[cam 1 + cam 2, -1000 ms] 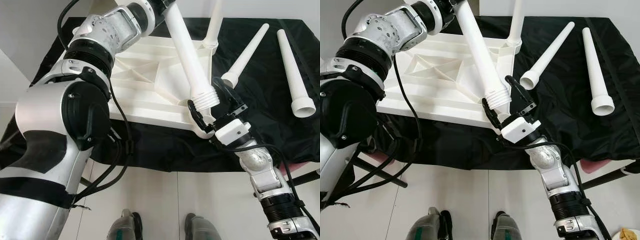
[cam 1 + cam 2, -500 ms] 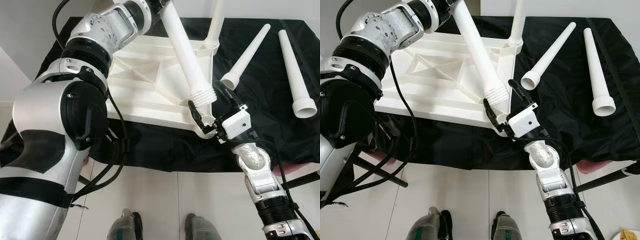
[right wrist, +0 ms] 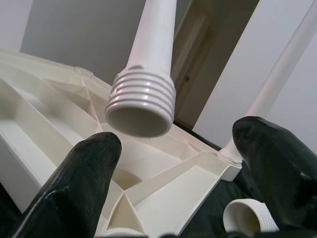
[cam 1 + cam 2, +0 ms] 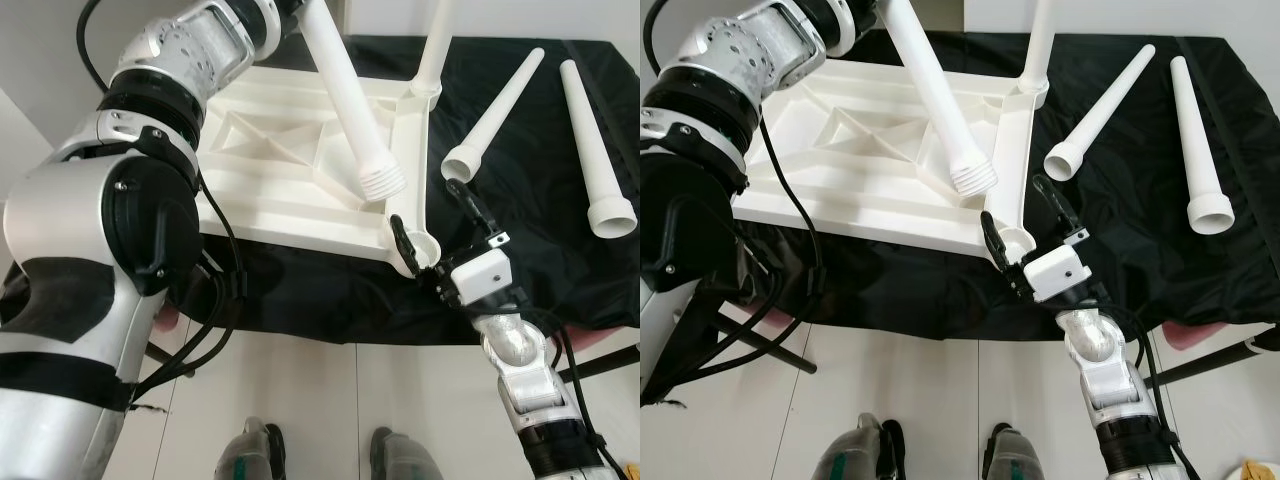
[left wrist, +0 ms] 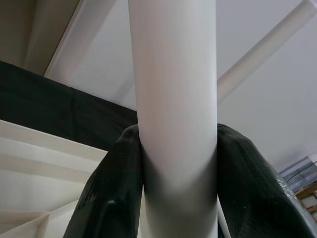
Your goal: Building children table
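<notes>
The tabletop point(image 4: 290, 170), a white plastic slab, lies upside down on the worktop point(image 4: 540, 260), which is draped in black cloth, ribs facing up. The left end effector point(image 5: 173, 198) is clamped around a white leg point(image 4: 345, 100), holding it tilted above the slab so its threaded end hangs over the ribbing, just short of the near corner socket point(image 4: 418, 255). The right end effector point(image 4: 440, 228) sits at that same corner with its fingers spread apart, one finger point(image 4: 402, 240) against the socket's rim and the other out over the black cloth. From the right wrist view the threaded end floats between the two fingers, touching neither.

One more leg point(image 4: 435, 45) already stands upright in the far corner socket. Two loose legs lie on the cloth to the right: a slanted one point(image 4: 495, 115) with its wide end pointing toward the right end effector, and another point(image 4: 592, 145) further right. The robot's feet point(image 4: 325, 455) show on the pale floor below.

Compared with a second ago, the threaded end has lifted away from the near corner and swung back over the slab, and the right end effector has dropped lower and off the leg.
</notes>
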`<state>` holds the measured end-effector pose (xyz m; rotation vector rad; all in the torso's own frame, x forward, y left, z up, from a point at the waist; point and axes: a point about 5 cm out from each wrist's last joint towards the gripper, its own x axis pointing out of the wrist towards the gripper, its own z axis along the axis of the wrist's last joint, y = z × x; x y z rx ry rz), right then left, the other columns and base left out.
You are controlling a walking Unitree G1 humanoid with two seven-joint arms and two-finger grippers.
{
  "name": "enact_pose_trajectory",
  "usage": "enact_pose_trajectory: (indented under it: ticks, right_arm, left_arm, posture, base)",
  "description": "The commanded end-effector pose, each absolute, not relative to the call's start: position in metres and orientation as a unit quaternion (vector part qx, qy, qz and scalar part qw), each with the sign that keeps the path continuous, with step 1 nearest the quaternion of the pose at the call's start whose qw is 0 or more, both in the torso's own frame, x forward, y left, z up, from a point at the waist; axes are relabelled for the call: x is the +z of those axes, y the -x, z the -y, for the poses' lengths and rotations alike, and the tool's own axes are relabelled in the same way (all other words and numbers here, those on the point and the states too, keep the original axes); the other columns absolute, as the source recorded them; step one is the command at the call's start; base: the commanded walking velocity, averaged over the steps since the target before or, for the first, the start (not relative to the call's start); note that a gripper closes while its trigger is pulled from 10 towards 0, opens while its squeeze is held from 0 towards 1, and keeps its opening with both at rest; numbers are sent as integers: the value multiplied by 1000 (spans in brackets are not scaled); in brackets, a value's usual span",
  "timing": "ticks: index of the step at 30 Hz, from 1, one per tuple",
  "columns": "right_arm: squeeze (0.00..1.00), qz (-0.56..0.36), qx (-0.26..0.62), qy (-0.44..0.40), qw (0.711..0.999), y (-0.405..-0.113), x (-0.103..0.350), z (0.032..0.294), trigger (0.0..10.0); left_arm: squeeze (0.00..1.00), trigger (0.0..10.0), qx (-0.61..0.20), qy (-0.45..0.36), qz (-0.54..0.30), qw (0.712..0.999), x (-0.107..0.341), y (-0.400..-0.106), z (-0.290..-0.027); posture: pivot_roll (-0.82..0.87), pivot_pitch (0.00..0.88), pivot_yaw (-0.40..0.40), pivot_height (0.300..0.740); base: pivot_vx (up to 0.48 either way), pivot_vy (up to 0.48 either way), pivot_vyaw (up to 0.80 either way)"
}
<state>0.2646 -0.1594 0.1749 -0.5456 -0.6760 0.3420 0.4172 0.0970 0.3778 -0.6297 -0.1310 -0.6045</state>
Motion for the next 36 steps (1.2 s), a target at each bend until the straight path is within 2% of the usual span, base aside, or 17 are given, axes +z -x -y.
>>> enact_pose_trajectory:
  ticks: [1, 13, 14, 22, 36]
  right_arm:
    - [0, 326, 172, 253, 894, -262, 175, 156, 10000]
    - [0, 288, 167, 127, 934, -282, 203, 159, 10000]
    - [0, 272, 169, 85, 944, -292, 217, 164, 10000]
    - [0, 220, 186, 67, 955, -305, 230, 170, 10000]
    - [0, 157, 310, 37, 937, -312, 257, 168, 10000]
  left_arm:
    - [0, 10000, -292, 293, 77, 907, 386, -416, -99]
    - [0, 10000, -325, 238, 115, 908, 394, -412, -88]
    - [0, 10000, -339, 211, 133, 907, 396, -410, -82]
    - [0, 10000, -356, 175, 165, 903, 401, -405, -73]
    - [0, 10000, -406, 118, 234, 876, 414, -381, -37]
  posture:
    - [-66, 137, 102, 740]
    - [-65, 136, 95, 740]
    - [-62, 133, 93, 740]
    - [-61, 130, 90, 740]
    - [-59, 113, 88, 740]
  base:
    - [0, 0, 0]
    - [0, 0, 0]
    - [0, 0, 0]
    - [0, 0, 0]
    - [0, 0, 0]
